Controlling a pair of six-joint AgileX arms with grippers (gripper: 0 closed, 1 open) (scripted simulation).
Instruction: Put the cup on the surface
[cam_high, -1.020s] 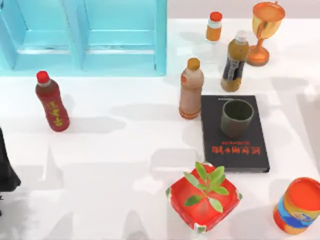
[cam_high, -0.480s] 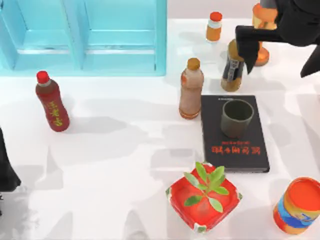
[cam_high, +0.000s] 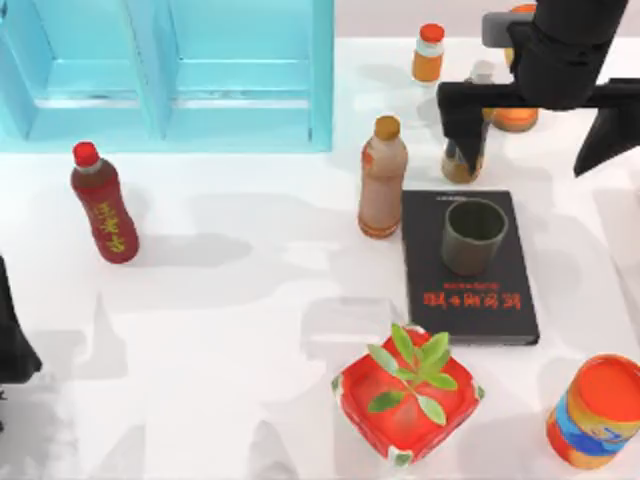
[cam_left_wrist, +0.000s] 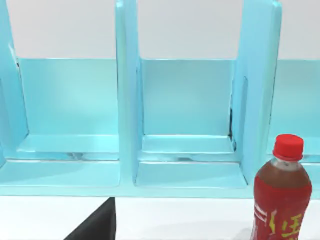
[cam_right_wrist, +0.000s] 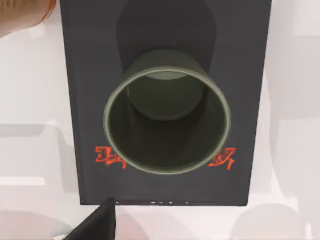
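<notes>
The right tool (cam_high: 535, 125), jaws spread wide, has swung in from the far right to hover beyond the cup (cam_high: 473, 235), which stands upright on the black book (cam_high: 470, 290), not yet on the tabletop (cam_high: 230, 330). Grasp likely comes next. The left arm sits parked at the left edge.

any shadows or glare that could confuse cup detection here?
Top view: soft grey shadows mottle the white surface; no glare on the cup. Right wrist view: the cup casts a dark shadow across the black book, but its pale rim stands out clearly.
</notes>
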